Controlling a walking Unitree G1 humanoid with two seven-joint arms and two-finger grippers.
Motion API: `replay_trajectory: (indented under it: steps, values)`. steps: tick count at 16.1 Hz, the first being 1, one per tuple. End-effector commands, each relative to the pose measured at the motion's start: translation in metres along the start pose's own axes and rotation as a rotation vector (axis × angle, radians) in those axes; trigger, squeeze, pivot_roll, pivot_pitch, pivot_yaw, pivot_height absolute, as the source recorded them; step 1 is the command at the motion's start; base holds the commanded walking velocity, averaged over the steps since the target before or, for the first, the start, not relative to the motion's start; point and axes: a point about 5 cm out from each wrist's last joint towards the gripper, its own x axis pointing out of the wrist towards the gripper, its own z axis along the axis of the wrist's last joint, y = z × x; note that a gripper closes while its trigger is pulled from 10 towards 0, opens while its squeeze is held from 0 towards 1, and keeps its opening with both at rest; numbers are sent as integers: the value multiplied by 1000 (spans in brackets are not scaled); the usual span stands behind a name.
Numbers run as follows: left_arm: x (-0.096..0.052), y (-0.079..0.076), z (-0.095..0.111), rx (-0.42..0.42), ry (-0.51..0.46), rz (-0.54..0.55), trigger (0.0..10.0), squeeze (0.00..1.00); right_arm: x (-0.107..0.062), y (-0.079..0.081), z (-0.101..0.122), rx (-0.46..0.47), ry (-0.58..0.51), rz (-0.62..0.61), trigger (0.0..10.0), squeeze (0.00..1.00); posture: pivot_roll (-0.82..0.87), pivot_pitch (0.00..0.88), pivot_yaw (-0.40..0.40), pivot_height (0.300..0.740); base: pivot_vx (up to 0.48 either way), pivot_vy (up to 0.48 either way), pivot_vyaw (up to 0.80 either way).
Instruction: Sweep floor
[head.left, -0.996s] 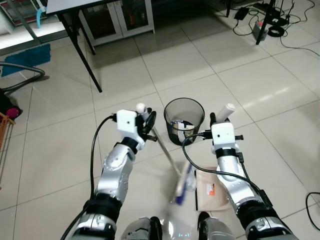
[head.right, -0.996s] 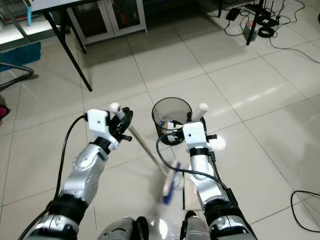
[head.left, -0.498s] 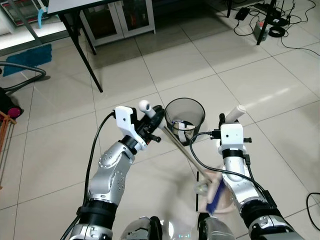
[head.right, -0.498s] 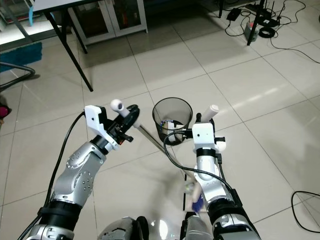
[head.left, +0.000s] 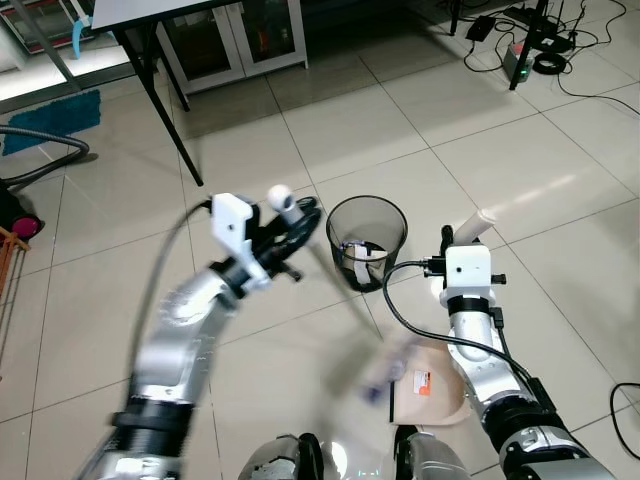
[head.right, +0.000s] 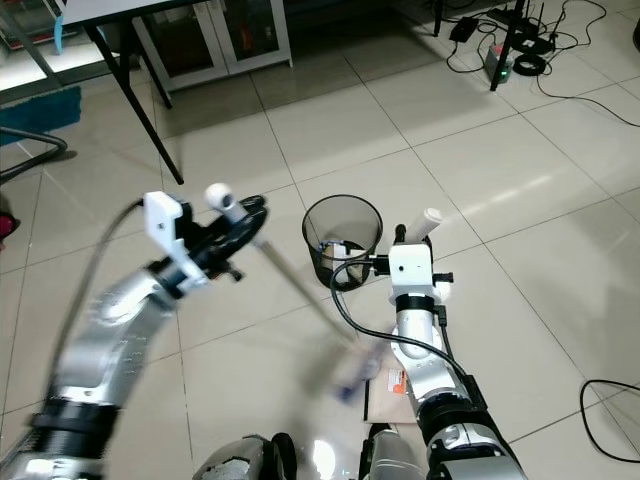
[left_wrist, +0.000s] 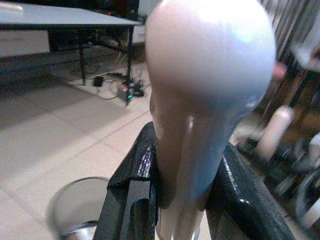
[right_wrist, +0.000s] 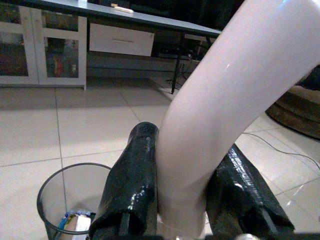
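Two arms are up in front of us in the left eye view, and the left gripper (head.left: 288, 222) sits high near the rim of the black mesh bin (head.left: 367, 240), pinching the white-knobbed broom handle (head.left: 279, 197); the arm is smeared with blur. The thin shaft slants down toward the tiles, and the broom head (head.left: 378, 372) is just a bluish smudge on the floor beside the beige dustpan (head.left: 428, 383). Our right gripper (head.left: 462, 238) holds the dustpan's white handle (head.left: 478, 221) just right of the bin, with the pan lying flat on the tile near our feet. In the right eye view we get the same scene: the left gripper (head.right: 236, 226) clamped on the broom, the bin (head.right: 343, 239) with some litter inside, a black table leg (head.right: 135, 100) and a glass-fronted cabinet (head.right: 215, 35) behind, and cables (head.right: 520, 45) at the far right. In the left wrist view the black fingers (left_wrist: 135, 192) press against both sides of the rounded white handle end (left_wrist: 205, 90), with the bin (left_wrist: 80, 207) blurred below on the tiles. In the right wrist view the fingers (right_wrist: 131, 185) squeeze the curved white dustpan handle (right_wrist: 225, 100) between them, and the bin (right_wrist: 70, 200) stands just beyond, a wrapper (right_wrist: 75, 224) in it.
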Motion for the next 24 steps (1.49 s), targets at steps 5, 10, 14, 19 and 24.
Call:
replay_trajectory:
  steps: [5,10,14,19,24]
  values:
    - [-26,18,-11,195,101,28,10000,0,1,-10,1,132,-2,-2,10000,0,68,157,134,740,0,0,0]
    - [-9,18,-38,229,153,72,10000,0,4,-21,11,116,-71,20,10000,0,52,159,136,740,0,0,0]
    - [7,15,-46,248,136,105,10000,0,6,-30,14,76,-93,32,10000,0,47,155,137,740,0,0,0]
    - [18,21,-48,279,126,129,10000,0,-4,-21,-1,-27,-32,-22,10000,0,57,161,149,740,0,0,0]
    - [38,-2,-53,170,63,87,10000,0,-8,-14,-14,28,86,-143,10000,0,61,169,153,740,0,0,0]
